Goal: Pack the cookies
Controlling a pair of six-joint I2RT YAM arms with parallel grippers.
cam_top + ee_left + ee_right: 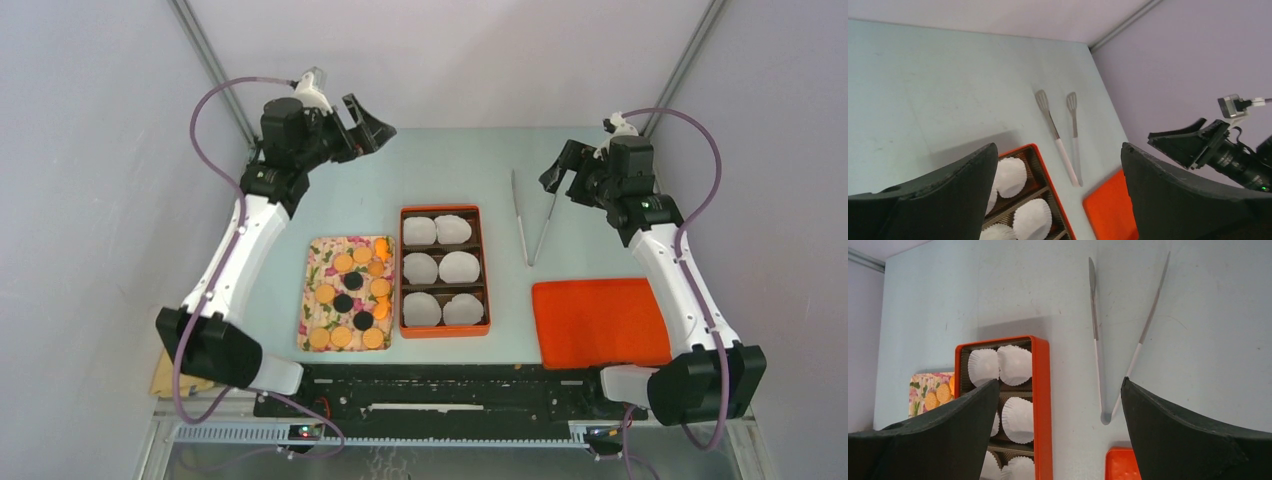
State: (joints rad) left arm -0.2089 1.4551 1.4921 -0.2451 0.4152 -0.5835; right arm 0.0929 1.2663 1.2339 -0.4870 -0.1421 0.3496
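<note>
Left gripper [372, 118] and right gripper [556, 170] hold fingers released, empty; cookies [349, 293] lie on floral tray [316, 254], 9 o'clock of orange box [445, 329].

Left pincer [366, 124] out at far left, gaping wide, right pincer [560, 172] far right, gaping likewise

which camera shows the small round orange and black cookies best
Top external: all the small round golden-orange and black cookies lie in full view on the floral tray. Right wrist catches only a few cookies at the tray's corner. Left wrist shows none.
</note>
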